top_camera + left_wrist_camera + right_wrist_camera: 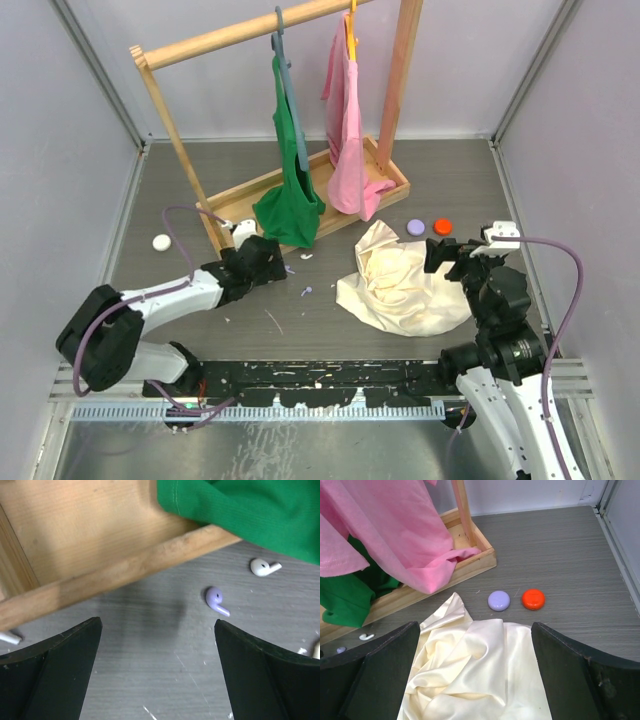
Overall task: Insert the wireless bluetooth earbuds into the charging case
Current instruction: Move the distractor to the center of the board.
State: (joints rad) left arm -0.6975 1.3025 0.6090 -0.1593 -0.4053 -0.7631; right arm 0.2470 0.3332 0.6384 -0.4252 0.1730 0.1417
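- The wooden clothes rack (pixel 230 40) stands at the back, and its green garment (pixel 290 205) hangs down over the base rail beside the left arm's work spot.
- The cream cloth (pixel 400 285) lies heaped under the right gripper (pixel 475 680), whose jaws stand wide apart and hold nothing.
- The left gripper (pixel 159 675) hovers low over the table, its jaws also spread and empty.
- A lavender disc (pixel 498 600) sits beside an orange disc (pixel 533 598). It may be the charging case, but that cannot be told.
- One lavender earbud (pixel 216 599) lies bare on the table ahead and right of the left jaws, near a white earbud (pixel 264 567).
- A second lavender earbud (pixel 307 291) lies apart from the first.
- The step appears to be the first pickup; next the left gripper would shift right, descend and close.
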